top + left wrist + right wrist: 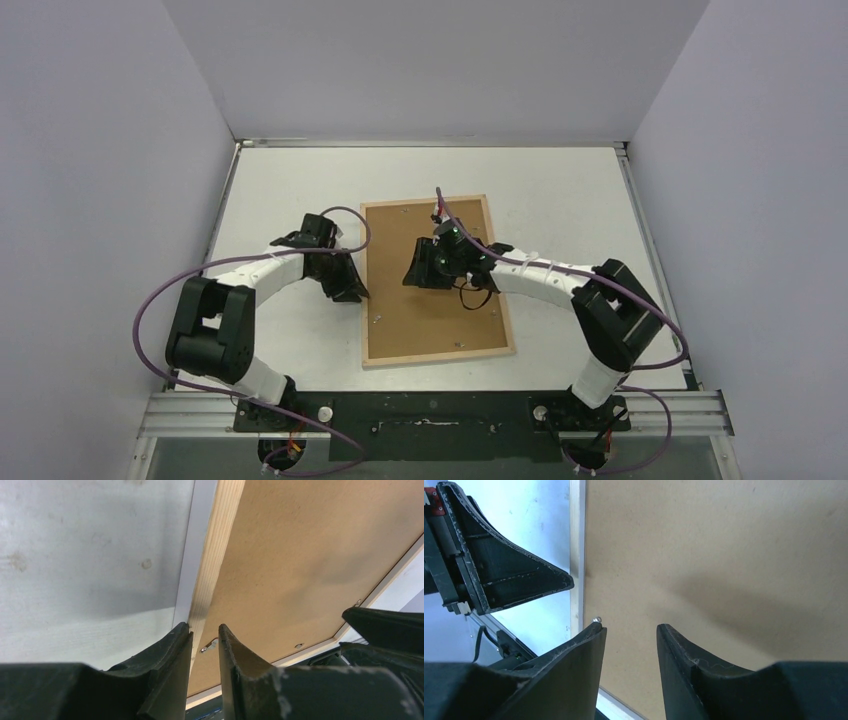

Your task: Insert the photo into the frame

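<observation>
The frame (440,357) lies face down on the table, its pale wood back up, with a brown backing board (430,320) filling it. The photo is out of view. My left gripper (352,292) is at the frame's left rail. In the left wrist view its jaws (205,630) stand narrowly apart, one finger outside the rail (220,540) and the other over the board (310,555). My right gripper (418,275) hovers over the board's left half. Its jaws (629,627) are open with only the board (724,555) behind them.
Small metal tabs (210,646) hold the board along the frame's inner edge. Only the left gripper is at the frame's left rail (576,540). White table (560,200) surrounds the frame, with walls on three sides.
</observation>
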`<state>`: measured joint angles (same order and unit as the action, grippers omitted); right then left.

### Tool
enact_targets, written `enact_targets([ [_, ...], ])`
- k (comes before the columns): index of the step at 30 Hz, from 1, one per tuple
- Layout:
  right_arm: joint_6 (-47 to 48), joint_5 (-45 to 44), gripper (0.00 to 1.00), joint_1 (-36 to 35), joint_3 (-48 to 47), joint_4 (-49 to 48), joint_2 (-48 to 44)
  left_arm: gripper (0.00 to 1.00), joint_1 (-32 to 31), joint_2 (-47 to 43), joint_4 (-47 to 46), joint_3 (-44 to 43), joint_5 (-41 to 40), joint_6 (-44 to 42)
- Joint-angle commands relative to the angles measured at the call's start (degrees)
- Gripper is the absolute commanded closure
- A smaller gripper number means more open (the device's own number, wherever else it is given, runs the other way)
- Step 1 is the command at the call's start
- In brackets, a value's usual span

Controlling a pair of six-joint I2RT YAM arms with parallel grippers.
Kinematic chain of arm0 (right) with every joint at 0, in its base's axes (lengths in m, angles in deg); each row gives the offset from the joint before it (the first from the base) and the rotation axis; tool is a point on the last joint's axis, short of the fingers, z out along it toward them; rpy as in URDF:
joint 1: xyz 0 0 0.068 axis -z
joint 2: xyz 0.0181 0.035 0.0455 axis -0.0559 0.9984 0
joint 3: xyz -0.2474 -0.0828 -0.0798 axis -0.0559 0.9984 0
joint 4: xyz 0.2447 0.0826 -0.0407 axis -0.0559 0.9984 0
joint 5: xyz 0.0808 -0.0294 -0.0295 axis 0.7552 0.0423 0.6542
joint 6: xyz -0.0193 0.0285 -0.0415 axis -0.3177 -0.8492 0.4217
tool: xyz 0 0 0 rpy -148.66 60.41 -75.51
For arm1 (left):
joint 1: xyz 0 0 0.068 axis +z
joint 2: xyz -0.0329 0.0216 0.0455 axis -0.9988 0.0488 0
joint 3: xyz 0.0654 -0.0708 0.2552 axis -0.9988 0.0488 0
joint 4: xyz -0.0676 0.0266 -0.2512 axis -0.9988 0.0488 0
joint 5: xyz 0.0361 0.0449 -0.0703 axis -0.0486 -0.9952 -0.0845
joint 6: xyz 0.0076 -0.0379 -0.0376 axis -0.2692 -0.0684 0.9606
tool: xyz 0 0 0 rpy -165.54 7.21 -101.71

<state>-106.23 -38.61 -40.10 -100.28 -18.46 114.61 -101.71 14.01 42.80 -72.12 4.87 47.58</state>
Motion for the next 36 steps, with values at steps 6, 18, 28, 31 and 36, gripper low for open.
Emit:
enact_targets([
  [6, -20.18, -20.33, 0.58, -11.71, 3.17, -2.08, -5.54, 0.76, -0.47, -5.77, -7.00, 4.96, -0.68, 1.42],
  [18, -30.19, -26.35, 0.58, -17.65, 3.44, -6.92, -0.32, 0.73, -0.53, -1.66, -7.78, 3.04, 0.02, -0.07],
  [28, -28.48, -23.14, 0.60, -21.07, 0.25, -11.28, 7.47, 0.80, -0.57, 2.10, -9.19, 3.10, -0.53, -2.47],
  [31, -28.63, -23.50, 0.64, -21.20, 0.81, -12.70, 8.68, 0.84, -0.53, 2.21, -10.07, 3.75, -0.43, -2.38],
  [36, -28.10, -23.89, 0.68, -21.21, -0.30, -10.89, 9.91, 0.87, -0.53, 1.82, -10.25, 4.04, -0.01, -2.09],
])
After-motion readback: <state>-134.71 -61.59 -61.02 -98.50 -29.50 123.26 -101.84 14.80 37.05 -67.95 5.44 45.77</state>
